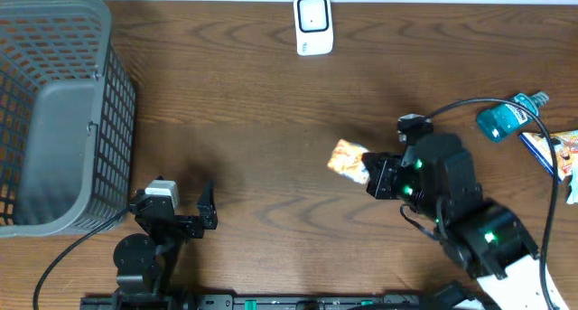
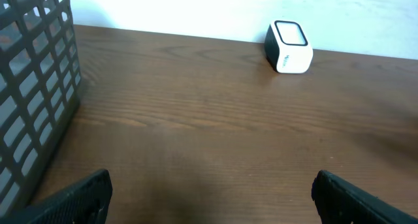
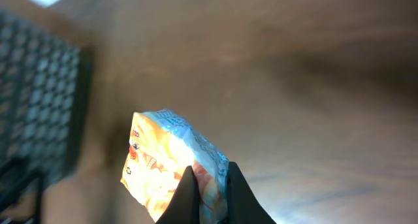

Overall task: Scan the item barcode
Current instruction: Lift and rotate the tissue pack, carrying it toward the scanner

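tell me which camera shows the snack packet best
The right wrist view: the snack packet fills the lower frame, close and bright, pinched by the right end effector. Overhead shows it small, at that end effector's tip. The left wrist view does not show it at all.

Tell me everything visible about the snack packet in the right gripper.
The snack packet is a small crinkly pouch, glossy like foil or plastic, printed mostly orange and yellow with a white and light-blue edge. The print is too blurred to read; no barcode shows. The right gripper is shut on one end, its dark fingers pinching the edge, the rest sticking out leftwards. It is right of the table's middle, apparently lifted off it, on the robot's side of the white scanner.
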You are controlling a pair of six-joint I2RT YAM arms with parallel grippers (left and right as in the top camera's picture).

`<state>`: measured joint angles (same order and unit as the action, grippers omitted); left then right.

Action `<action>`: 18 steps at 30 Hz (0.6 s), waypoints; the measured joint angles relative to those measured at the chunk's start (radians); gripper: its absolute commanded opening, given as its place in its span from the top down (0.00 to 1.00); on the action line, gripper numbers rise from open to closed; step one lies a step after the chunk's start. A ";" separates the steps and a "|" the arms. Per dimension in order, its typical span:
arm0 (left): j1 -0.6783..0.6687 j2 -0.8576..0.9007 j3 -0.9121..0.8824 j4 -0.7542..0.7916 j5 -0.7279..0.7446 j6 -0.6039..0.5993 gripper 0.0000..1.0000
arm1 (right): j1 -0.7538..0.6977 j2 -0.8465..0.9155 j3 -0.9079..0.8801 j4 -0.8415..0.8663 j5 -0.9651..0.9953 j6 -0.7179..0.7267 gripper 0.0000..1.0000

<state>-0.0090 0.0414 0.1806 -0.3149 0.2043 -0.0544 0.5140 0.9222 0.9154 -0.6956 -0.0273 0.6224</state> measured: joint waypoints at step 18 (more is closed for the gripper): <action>0.000 0.000 0.000 0.001 0.000 0.000 0.02 | 0.061 0.425 -0.003 0.611 0.461 -0.256 0.99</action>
<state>-0.0090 0.0414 0.1806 -0.3141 0.2043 -0.0544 0.5755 1.3468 0.9123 -0.0849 0.4335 0.3660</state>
